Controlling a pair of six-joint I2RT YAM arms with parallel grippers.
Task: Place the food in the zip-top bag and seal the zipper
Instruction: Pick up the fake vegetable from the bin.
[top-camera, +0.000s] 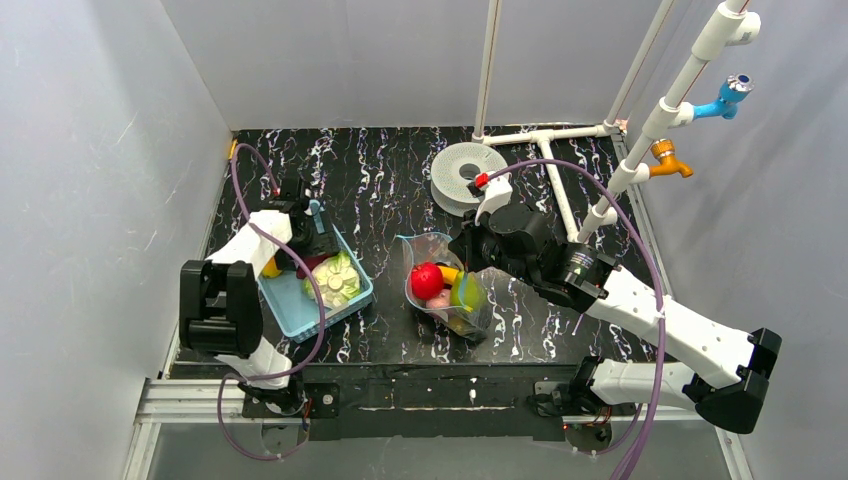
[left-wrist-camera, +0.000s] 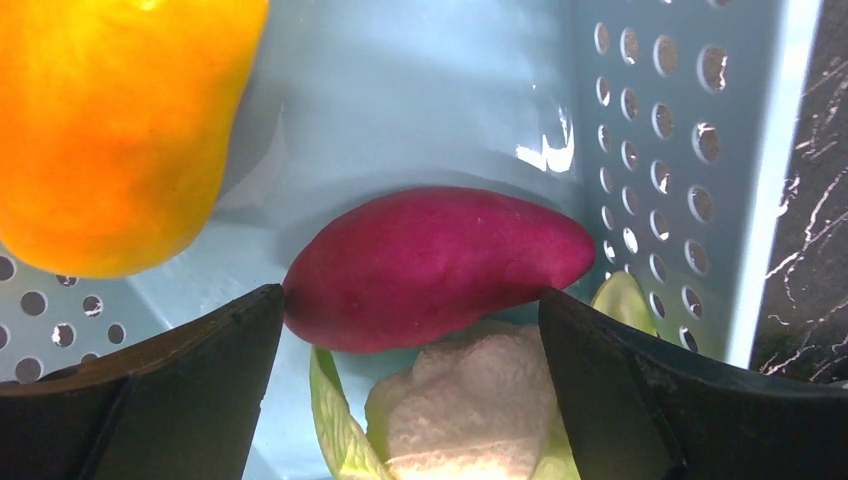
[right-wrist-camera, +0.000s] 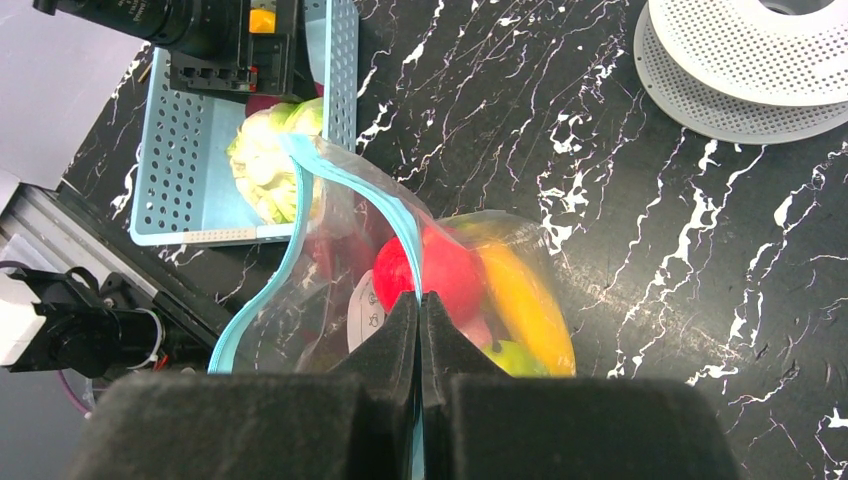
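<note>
The clear zip-top bag (top-camera: 445, 290) lies mid-table with its mouth held up. It holds a red round fruit (right-wrist-camera: 450, 270), a yellow banana (right-wrist-camera: 525, 300) and a green piece (right-wrist-camera: 510, 355). My right gripper (right-wrist-camera: 419, 300) is shut on the light-blue zipper (right-wrist-camera: 345, 185) at one side of the mouth, and it also shows in the top view (top-camera: 470, 245). My left gripper (left-wrist-camera: 410, 300) is open, down inside the blue basket (left-wrist-camera: 680, 150), its fingers on either side of the purple sweet potato (left-wrist-camera: 440, 265). An orange-yellow fruit (left-wrist-camera: 110, 130) and a pale-green cabbage (left-wrist-camera: 470, 410) lie beside the sweet potato.
The blue lattice basket (top-camera: 300, 310) sits at the left by the left arm. A white perforated disc (top-camera: 468, 175) lies behind the bag. A white pipe frame (top-camera: 545, 135) with taps stands at the back right. Grey walls close in the table.
</note>
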